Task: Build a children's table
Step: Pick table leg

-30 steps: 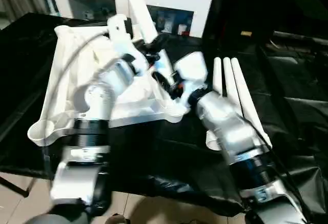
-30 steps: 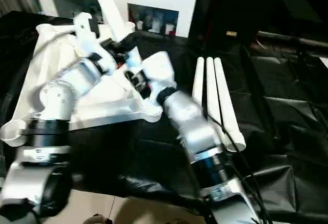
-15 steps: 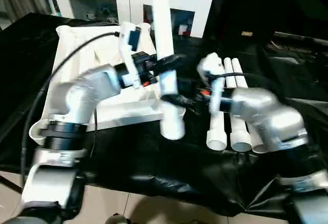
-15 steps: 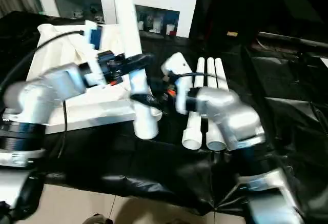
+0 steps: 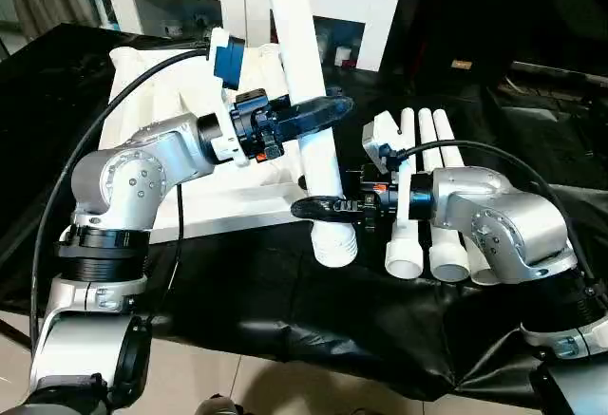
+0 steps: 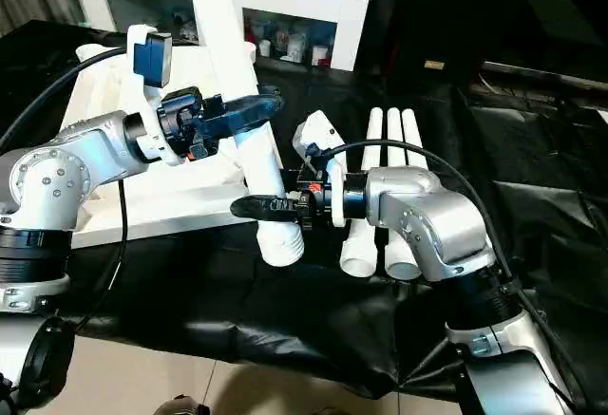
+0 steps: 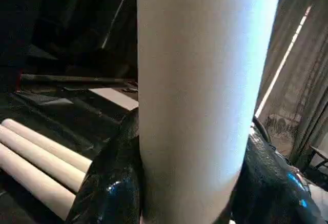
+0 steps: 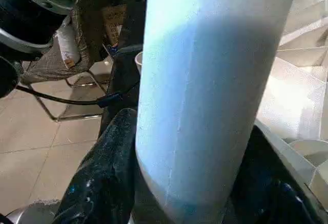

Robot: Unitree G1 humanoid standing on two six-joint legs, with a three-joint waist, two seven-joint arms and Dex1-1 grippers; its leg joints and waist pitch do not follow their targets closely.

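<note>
Left wrist view shows our left jaws pinching a long white tapered plastic tube leg [image 7: 205, 96], one black finger on either side of it. Our right jaws do the same lower down, nipped around the leg near its wide open end, as the right wrist view confirms. From the head cameras, the left gripper [image 5: 302, 113] holds the leg about mid-length and the right gripper [image 5: 325, 208] sits just above the mouth, so the leg stands nearly upright, tilted slightly, with its wide end hanging just above the black-draped counter [image 5: 285, 282].

Behind the leg lies the white plastic rectangular table top [image 5: 142, 83], ribbed underside up, its near corner socket just beside the leg's lower end. Three more white tube legs [image 5: 427, 197] lie side by side on the counter near our right forearm.

We judge we are seating the first leg. Next we must carry the wide end over a rounded corner socket, square the leg to it, and push down without letting it slip in our grip.
</note>
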